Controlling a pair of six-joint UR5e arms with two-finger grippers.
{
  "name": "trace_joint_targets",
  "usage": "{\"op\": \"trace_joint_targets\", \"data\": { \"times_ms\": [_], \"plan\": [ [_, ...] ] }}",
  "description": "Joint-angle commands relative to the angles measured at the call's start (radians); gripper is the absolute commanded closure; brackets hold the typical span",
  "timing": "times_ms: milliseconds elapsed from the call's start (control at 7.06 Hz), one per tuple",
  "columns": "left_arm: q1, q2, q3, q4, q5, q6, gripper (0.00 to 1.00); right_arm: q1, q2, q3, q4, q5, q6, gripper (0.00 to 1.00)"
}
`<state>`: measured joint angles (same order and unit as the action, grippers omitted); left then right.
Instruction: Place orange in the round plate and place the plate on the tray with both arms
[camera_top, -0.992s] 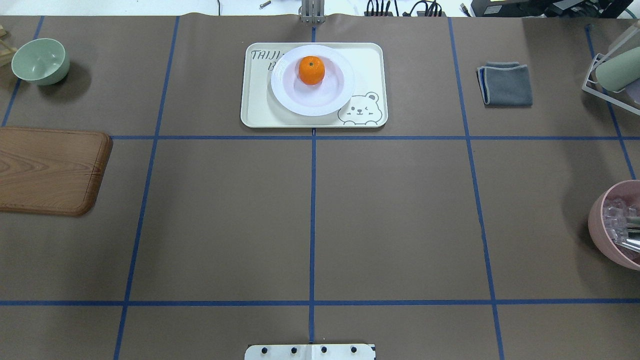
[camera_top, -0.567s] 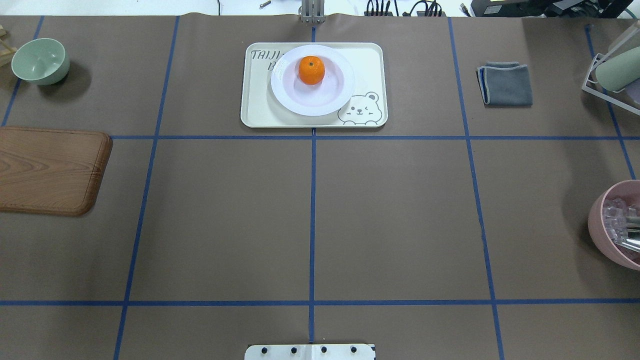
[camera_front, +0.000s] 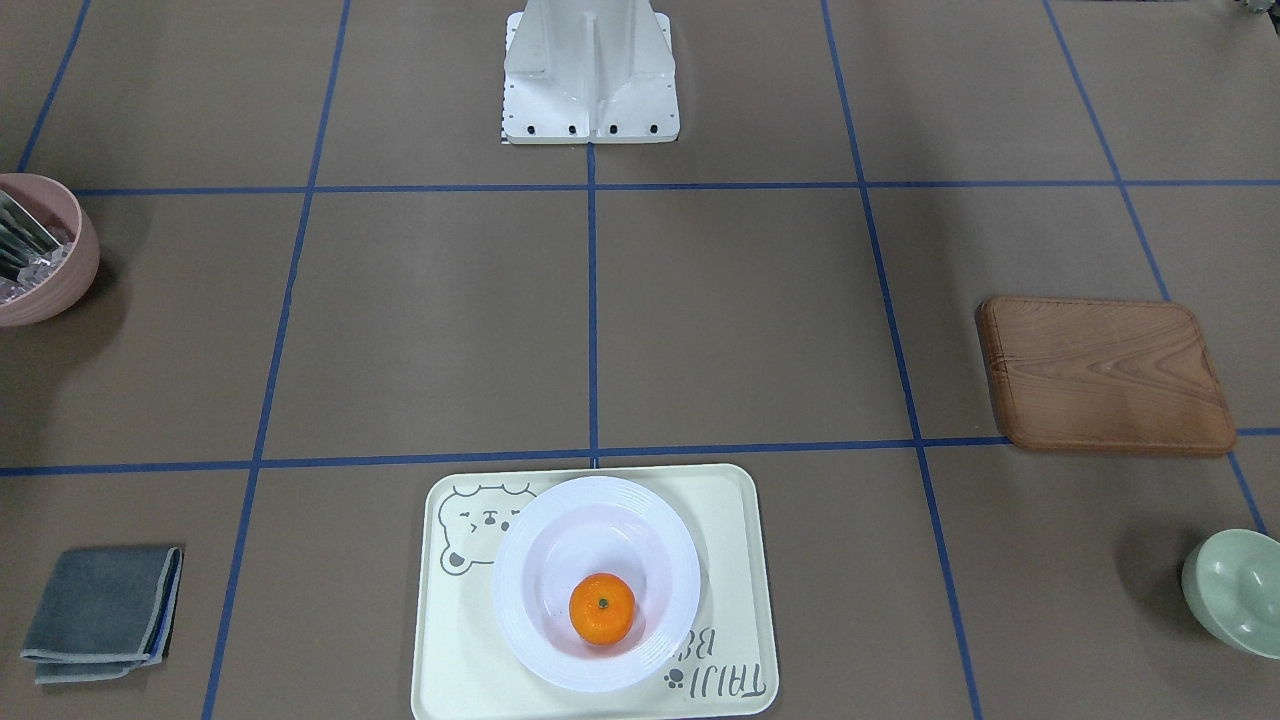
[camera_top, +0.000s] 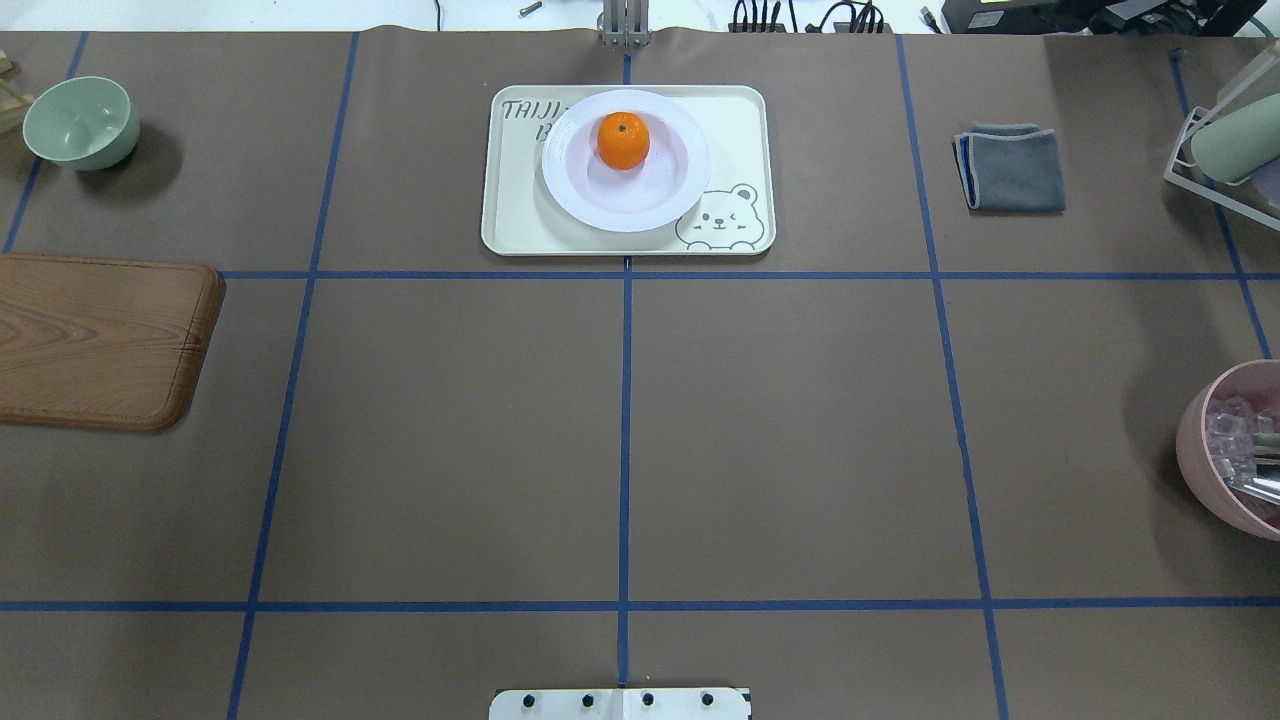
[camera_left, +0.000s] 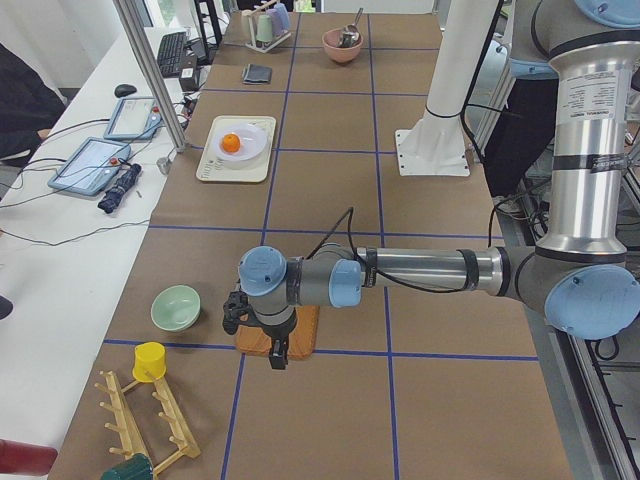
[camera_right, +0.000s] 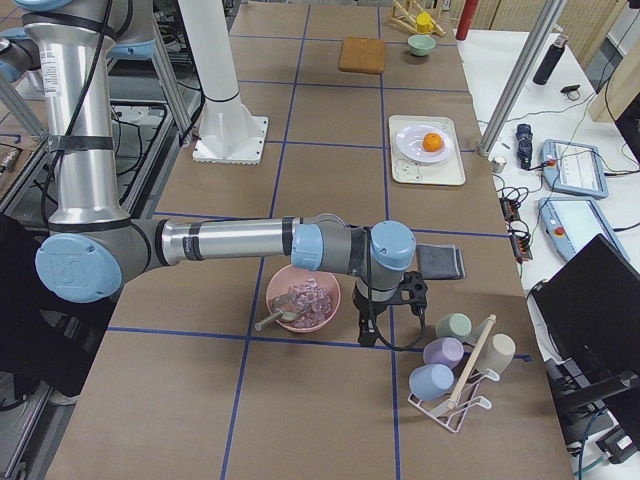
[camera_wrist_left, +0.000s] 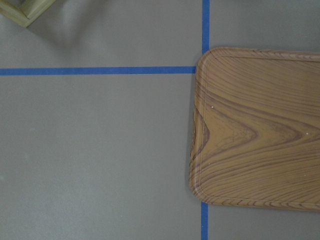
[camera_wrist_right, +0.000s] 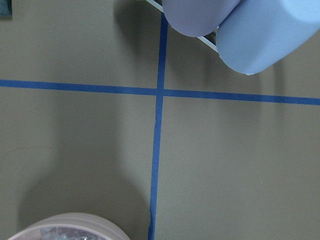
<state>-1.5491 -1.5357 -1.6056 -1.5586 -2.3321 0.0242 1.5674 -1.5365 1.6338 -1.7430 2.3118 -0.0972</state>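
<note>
The small bright-orange mandarin (camera_top: 623, 140) lies in the well of the glossy white round plate with a ridged rim (camera_top: 580, 195), stem dot up, on the side of the well away from the robot. The plate rests flat on the large cream-white rounded-rectangle plastic tray (camera_top: 520, 225). It covers part of the "TAIJI BEAR" lettering, and its rim comes just beside the grey bear-face drawing. The tray lies on the brown paper-covered tabletop (camera_top: 800, 450), astride the middle blue tape line at the far edge from the robot.

Neither arm reaches into the overhead or front-facing views. In the side view from the robot's left, the near arm stretches out low and the left hand (camera_left: 276, 352) hangs over the edge of the brown wooden board (camera_top: 100, 340), near the pale green bowl (camera_top: 80, 122) and well apart from the tray. Its fingers are spread wide apart.

In the side view from the robot's right, the right hand (camera_right: 366, 332) hangs just beside the pink bowl (camera_right: 302, 298), between it and the wire rack of pastel cups (camera_right: 455, 370). Its fingers are spread wide apart too.

A folded grey cloth (camera_top: 1012, 168) lies on the tabletop to the tray's right.
</note>
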Motion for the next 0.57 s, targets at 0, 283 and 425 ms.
{"op": "trace_joint_targets", "data": {
  "times_ms": [0, 283, 425],
  "plan": [
    [0.000, 0.000, 0.000, -0.005, 0.000, 0.000, 0.02, 0.000, -0.001, 0.000, -0.001, 0.003, -0.001, 0.00],
    [0.000, 0.000, 0.000, -0.005, 0.000, 0.000, 0.02, 0.000, -0.001, -0.005, 0.002, 0.000, -0.003, 0.00],
    [0.001, 0.000, 0.001, -0.003, 0.000, 0.000, 0.02, 0.000, -0.001, -0.008, 0.003, 0.000, -0.003, 0.00]
  ]
}}
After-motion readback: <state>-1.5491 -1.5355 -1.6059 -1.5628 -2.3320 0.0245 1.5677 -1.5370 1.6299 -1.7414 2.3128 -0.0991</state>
